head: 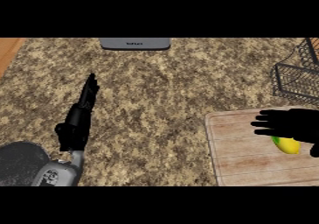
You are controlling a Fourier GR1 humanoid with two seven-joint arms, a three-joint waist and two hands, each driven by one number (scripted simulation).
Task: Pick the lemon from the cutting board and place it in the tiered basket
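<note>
Wood grain marks the cutting board [252, 153] at the desk's near right corner, pale planks with rounded corners. On it lies the lemon [287, 145], smooth, yellow with a green tip, partly hidden beneath your right hand [294, 126]. That hand hovers over the fruit with fingers spread and straight, pointing left, not closed on anything. You are at the reach-and-grasp step, as I judge it: next you need to lower the palm and curl the fingers round the lemon before lifting. Toward the desk's near left, your left hand [84, 103] rests with fingers straight and together, pointing away. The desk [168, 87] is speckled brown stone. Further off at the right edge stands the tiered basket [300, 76], dark wire mesh. At the far edge sits a grey rounded appliance [134, 43].
</note>
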